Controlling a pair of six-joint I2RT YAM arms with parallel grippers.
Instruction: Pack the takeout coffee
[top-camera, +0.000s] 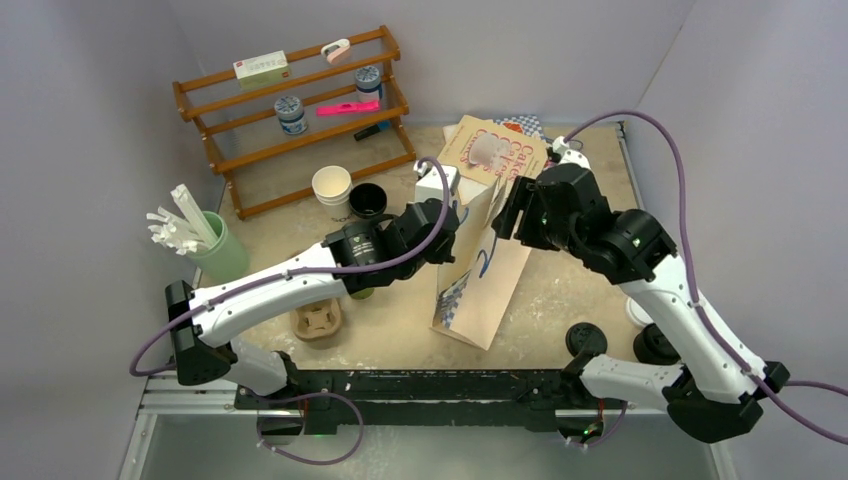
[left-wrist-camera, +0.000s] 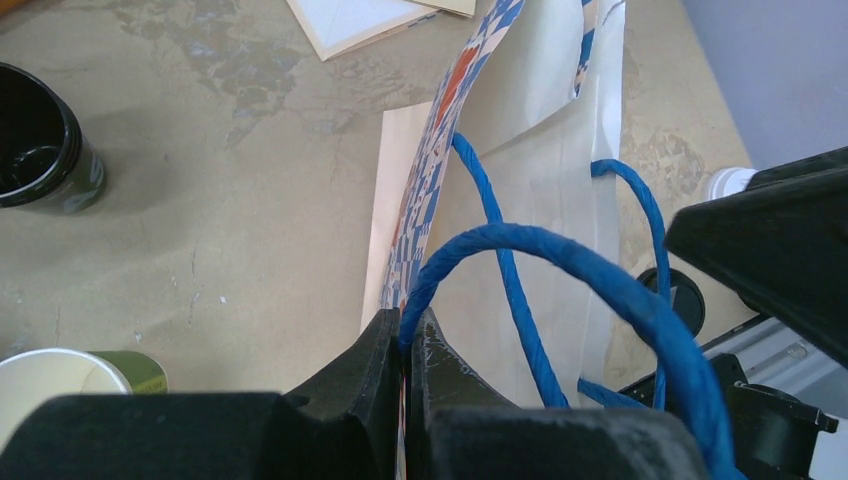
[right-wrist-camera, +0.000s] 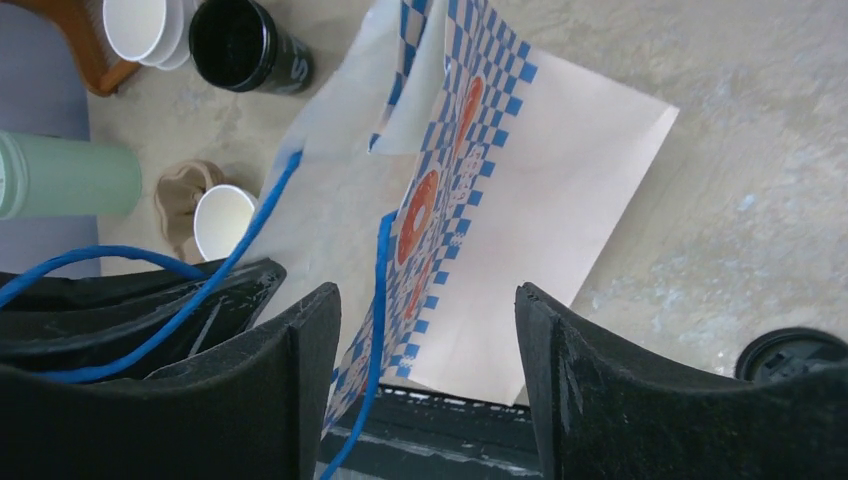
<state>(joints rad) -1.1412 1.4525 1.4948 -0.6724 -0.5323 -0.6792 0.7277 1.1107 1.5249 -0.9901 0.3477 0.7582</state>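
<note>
Over the beige tabletop (top-camera: 400, 335), left jaws pinch the paper bag (top-camera: 495, 280) by its rim, apparently to keep it standing, right jaws gape wide beside it, and the lidless black cup (top-camera: 367, 200) sits left of it.

Top view reads bright and even to me: soft overhead light, only faint diffuse shadows under the arms on the table (top-camera: 400, 330), no glare, walls leaning outward a bit at the frame edges. Left wrist: tabletop sharp, soft shadow beside the black cup (left-wrist-camera: 40, 140), but the left gripper (left-wrist-camera: 405, 335) is a dark, nearly detailless mass and the close blue handle (left-wrist-camera: 560, 260) looks slightly soft. Right wrist: paper bag (right-wrist-camera: 560, 170) bright but not blown out, right gripper (right-wrist-camera: 425, 295) dark and soft up close.
</note>
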